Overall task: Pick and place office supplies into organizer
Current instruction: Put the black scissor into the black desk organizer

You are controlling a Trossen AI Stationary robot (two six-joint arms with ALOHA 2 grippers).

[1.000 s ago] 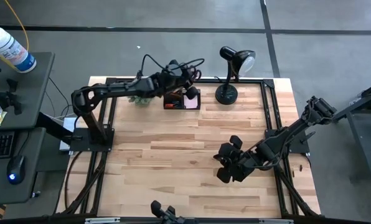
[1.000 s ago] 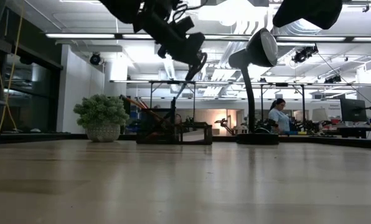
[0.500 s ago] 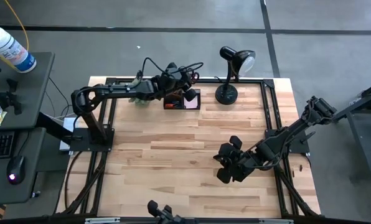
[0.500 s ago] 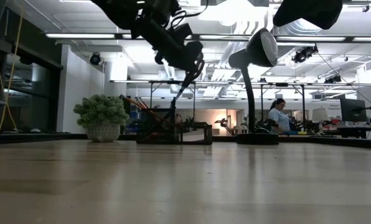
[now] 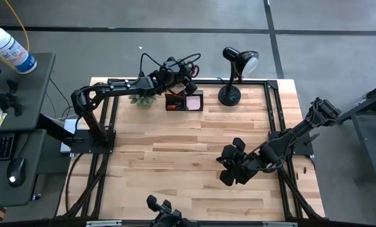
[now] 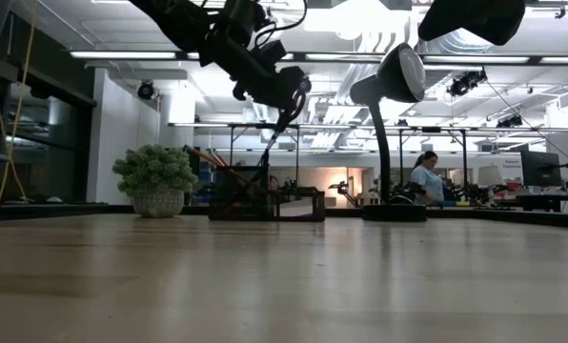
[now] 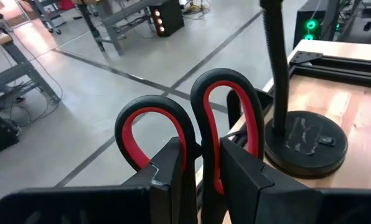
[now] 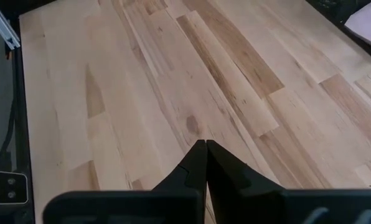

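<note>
Above the black organizer (image 5: 183,101) at the bench's (image 5: 194,164) far edge, the left tool (image 7: 201,168) grips red-handled scissors (image 7: 192,118) between its fingers, blades angled down toward the organizer beside the desk lamp (image 5: 233,79). The right tool (image 8: 205,152) hovers over bare wood, fingers pressed together, empty.

One pair of scissors (image 7: 192,124), with two red-lined finger loops. One black organizer (image 5: 184,101) holding one pink sticky-note pad (image 5: 193,101). One black desk lamp (image 5: 233,75). One green spiky plant (image 6: 156,178). Two robot arms over one wooden tabletop (image 5: 188,164). One person (image 6: 425,178) in the room beyond.
</note>
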